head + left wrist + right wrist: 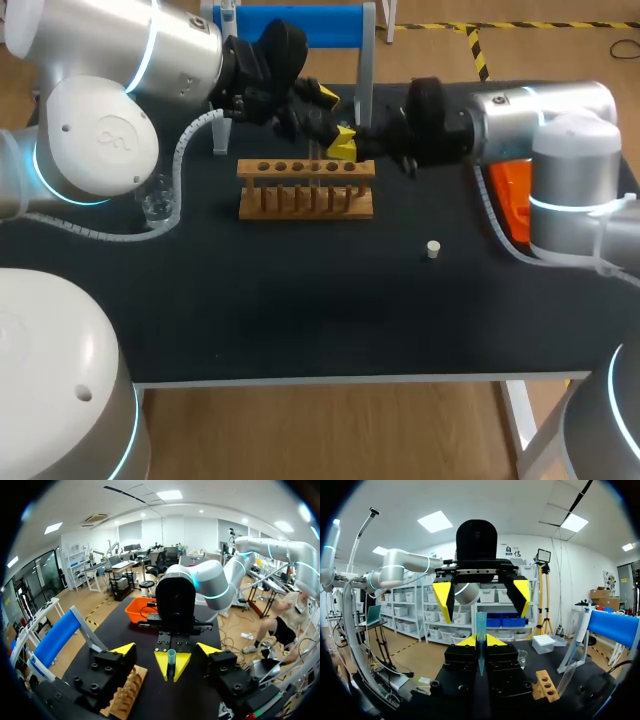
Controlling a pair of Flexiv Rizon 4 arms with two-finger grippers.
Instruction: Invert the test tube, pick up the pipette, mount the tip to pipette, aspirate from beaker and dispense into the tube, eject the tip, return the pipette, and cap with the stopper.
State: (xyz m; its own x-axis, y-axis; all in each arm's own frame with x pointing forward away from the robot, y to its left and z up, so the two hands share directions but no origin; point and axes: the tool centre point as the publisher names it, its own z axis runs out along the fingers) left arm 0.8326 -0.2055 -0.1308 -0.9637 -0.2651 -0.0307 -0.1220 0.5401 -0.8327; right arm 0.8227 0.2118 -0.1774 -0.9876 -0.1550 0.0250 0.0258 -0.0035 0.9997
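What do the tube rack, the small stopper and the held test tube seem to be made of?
Rack: pale wood, matte, tan with drilled holes. Stopper: perhaps cork or rubber, cream and dull. Test tube: clear glass or plastic, bluish and see-through.

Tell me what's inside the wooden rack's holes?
In the light wooden rack the open holes look dark and seem empty. Their bottoms are hidden; the right gripper covers part of one end.

The clear test tube (481, 630) stands upright in the right pincer (481, 642). The little white stopper (433, 250) lies on the black table (300, 310), well apart from the glass beaker (155, 206).
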